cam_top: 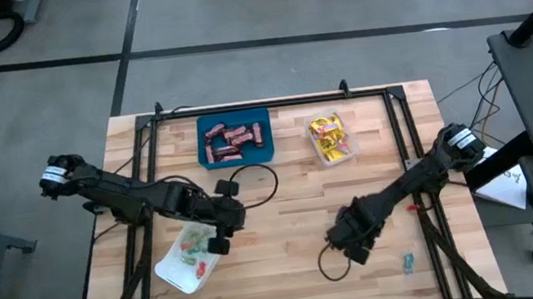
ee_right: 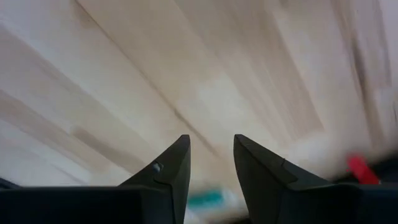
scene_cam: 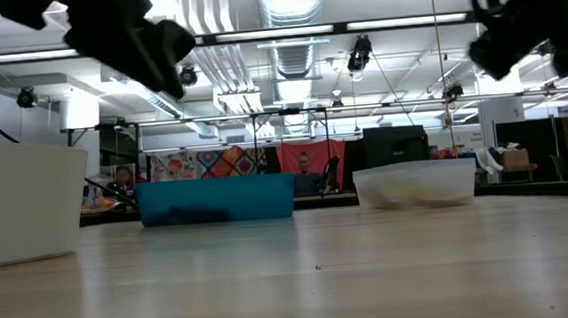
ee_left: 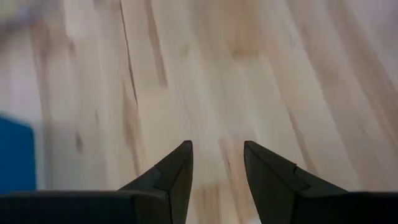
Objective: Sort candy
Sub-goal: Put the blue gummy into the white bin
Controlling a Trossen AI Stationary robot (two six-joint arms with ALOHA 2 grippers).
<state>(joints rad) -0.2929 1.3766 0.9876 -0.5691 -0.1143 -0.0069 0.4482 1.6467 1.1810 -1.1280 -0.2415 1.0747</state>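
Brown-red mini bars [cam_top: 233, 140] lie in the blue tray [cam_top: 204, 126] at the far side. Yellow packets [cam_top: 329, 135] lie in the clear tray [cam_top: 351, 154]. Pastel sweets [cam_top: 195, 243] lie in the white tray [cam_top: 175, 273] at the near left. One blue-green sweet [cam_top: 409, 261] lies on the table at the near right; it also shows in the right wrist view [ee_right: 205, 199]. My left gripper [cam_top: 220, 237] hangs by the white tray's right rim, open and empty [ee_left: 217, 163]. My right gripper [cam_top: 350, 248] hangs above bare table at the near right, open and empty [ee_right: 211, 158].
A black metal frame [cam_top: 272, 105] runs along the table's far edge and down both sides. A black cable [cam_top: 256, 186] loops by my left gripper and another [cam_top: 332, 266] by my right gripper. A small red thing [cam_top: 415, 207] lies by the right rail.
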